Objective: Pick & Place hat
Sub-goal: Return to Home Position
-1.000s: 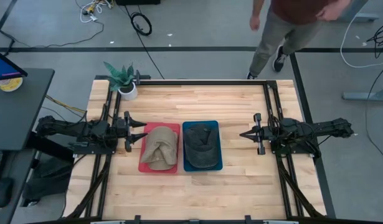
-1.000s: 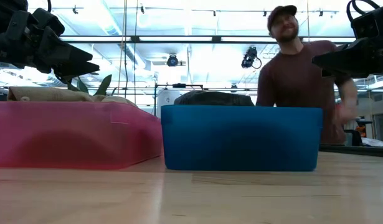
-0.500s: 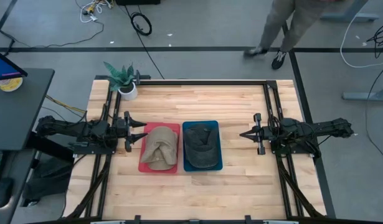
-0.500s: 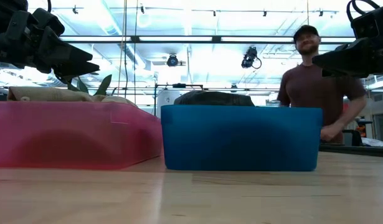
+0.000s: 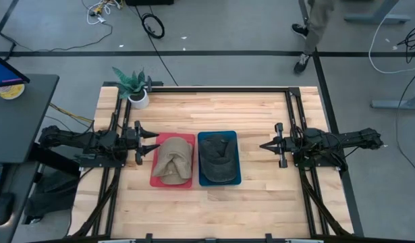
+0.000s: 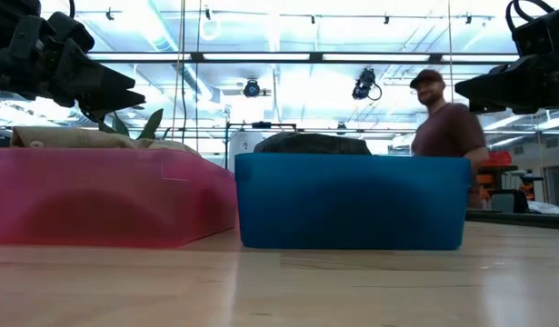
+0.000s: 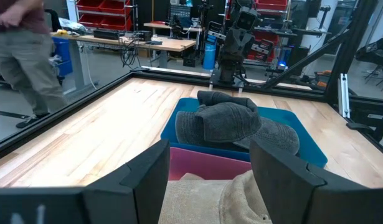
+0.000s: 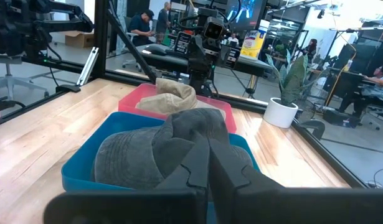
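I'm holding still now over the table (image 5: 261,108): the red bin (image 5: 155,177) is holding the brown cap (image 5: 173,160), the blue bin (image 5: 235,177) beside it the black cap (image 5: 217,158). Left gripper (image 5: 152,142) is hovering spread at the red bin's left, right gripper (image 5: 264,145) pressed together farther right (both empty); I'm planning to stay still.

Red bin (image 5: 154,177) holds brown cap (image 5: 173,160), blue bin (image 5: 237,178) black cap (image 5: 218,156)

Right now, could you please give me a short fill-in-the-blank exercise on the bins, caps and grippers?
The blue bin holds the ____ cap. The red bin lies nearer the ____ arm. The left gripper is ____. The right gripper is ____.
Missing words: black; left; open; shut.
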